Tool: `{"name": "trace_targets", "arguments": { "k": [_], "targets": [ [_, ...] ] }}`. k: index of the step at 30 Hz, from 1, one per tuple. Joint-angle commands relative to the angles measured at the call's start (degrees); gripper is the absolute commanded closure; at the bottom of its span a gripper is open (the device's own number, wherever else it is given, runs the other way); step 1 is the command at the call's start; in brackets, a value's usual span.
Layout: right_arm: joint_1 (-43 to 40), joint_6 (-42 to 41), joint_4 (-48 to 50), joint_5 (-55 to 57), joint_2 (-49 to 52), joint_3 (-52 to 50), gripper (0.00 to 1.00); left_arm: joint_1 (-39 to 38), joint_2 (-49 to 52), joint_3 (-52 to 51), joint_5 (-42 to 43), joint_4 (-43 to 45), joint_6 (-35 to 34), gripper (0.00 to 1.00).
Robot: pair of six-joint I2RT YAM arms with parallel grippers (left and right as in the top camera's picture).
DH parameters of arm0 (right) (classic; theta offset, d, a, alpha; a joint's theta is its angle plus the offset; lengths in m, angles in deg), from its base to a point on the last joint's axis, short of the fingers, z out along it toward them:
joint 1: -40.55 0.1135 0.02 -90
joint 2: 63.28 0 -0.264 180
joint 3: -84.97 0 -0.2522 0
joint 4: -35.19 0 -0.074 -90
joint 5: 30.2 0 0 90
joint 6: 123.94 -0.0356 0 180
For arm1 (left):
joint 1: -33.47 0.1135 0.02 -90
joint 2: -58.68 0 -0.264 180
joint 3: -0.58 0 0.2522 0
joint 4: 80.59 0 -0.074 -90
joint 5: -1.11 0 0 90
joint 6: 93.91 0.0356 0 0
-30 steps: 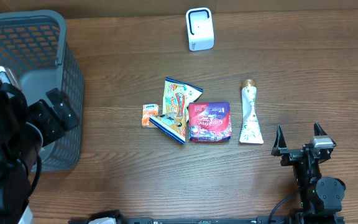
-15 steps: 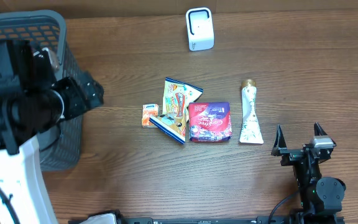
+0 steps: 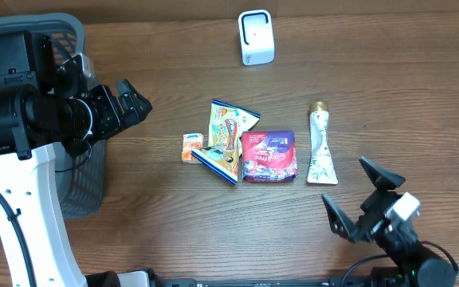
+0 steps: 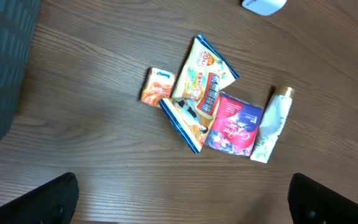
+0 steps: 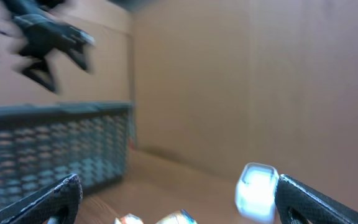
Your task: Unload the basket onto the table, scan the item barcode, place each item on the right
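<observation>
My right end effector (image 3: 342, 178) hovers over the near edge of the table (image 3: 421, 96), its 2 fingers spread wide and holding nothing. Just beyond it lies 1 white tube (image 3: 320, 147), gold cap pointing away. Left of the tube, mid-table, the items touch in a cluster: a purple pouch (image 3: 269, 156), a yellow snack bag (image 3: 226, 126) and a small orange packet (image 3: 190, 147). My left end effector (image 3: 136, 104), also open and empty, hangs beside the grey basket (image 3: 86, 187). Farthest back stands the white scanner (image 3: 255, 37).
</observation>
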Motion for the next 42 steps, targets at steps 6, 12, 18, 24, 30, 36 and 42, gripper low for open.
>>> {"name": "trace_targets", "arguments": {
  "k": [6, 12, 18, 24, 30, 36, 42],
  "targets": [
    [-2.3, 3.6, -13.8, -4.3, 3.5, 14.0, 0.00, 0.2, -0.1, -0.2, 1.7, -0.1, 0.7, 0.00],
    [-6.3, 12.2, -39.1, -4.3, 18.9, 34.6, 0.00, 0.2, -0.1, -0.2, 1.7, -0.1, 0.7, 0.00],
    [-6.4, 12.4, -54.8, -13.8, 38.3, 52.9, 0.00, 0.2, -0.1, -0.2, 1.7, -0.1, 0.7, 0.00],
    [-6.3, 12.4, -50.8, -27.9, 48.7, 54.9, 0.00, 0.2, -0.1, -0.2, 1.7, -0.1, 0.7, 0.00],
    [-1.5, 10.6, -54.9, -22.6, 57.7, 54.9, 0.00, 0.2, -0.1, -0.2, 1.7, 0.0, 0.7, 0.00],
    [13.3, 7.9, -67.8, 6.6, 68.8, 62.2, 0.01, 0.2, 0.0, -0.2, 1.7, 0.0, 0.7, 0.00],
    [26.2, 6.8, -84.4, 27.7, 83.5, 78.7, 0.00, 0.2, 0.0, -0.2, 1.7, 0.0, 0.7, 0.00]
  ]
}}
